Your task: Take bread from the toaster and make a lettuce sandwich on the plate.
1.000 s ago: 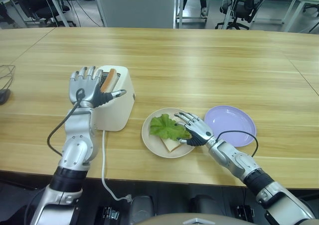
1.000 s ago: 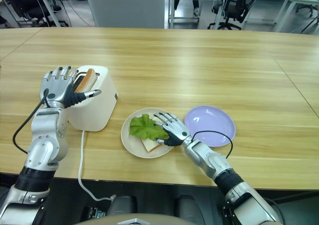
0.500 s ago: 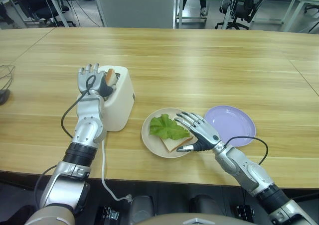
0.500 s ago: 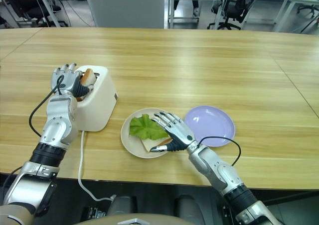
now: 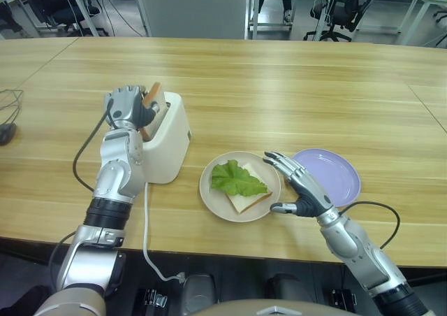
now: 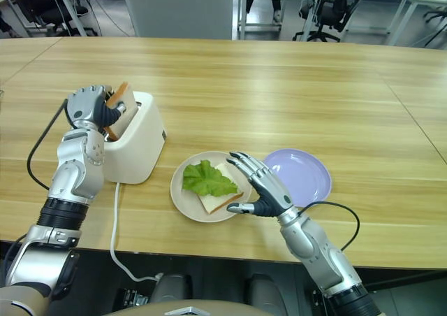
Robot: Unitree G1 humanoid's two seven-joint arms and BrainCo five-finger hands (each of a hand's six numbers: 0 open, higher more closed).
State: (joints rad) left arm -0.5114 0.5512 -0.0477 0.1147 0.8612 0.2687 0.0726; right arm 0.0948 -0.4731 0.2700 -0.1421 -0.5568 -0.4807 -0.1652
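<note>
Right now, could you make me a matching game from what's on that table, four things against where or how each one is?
1 lettuce leaf
2 toast slice
3 right hand
4 toaster

A open, beside the beige plate
B white, cord trailing off the table's near edge
C lying on bread on the beige plate
D gripped by the left hand

Pairs: 1-C, 2-D, 3-A, 4-B

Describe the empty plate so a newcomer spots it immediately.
On the long wooden table, look right of the white toaster, where two round plates sit side by side. The target is the lilac plate, just beyond the right hand: bare, whereas the beige plate beside it carries bread and lettuce.
</note>
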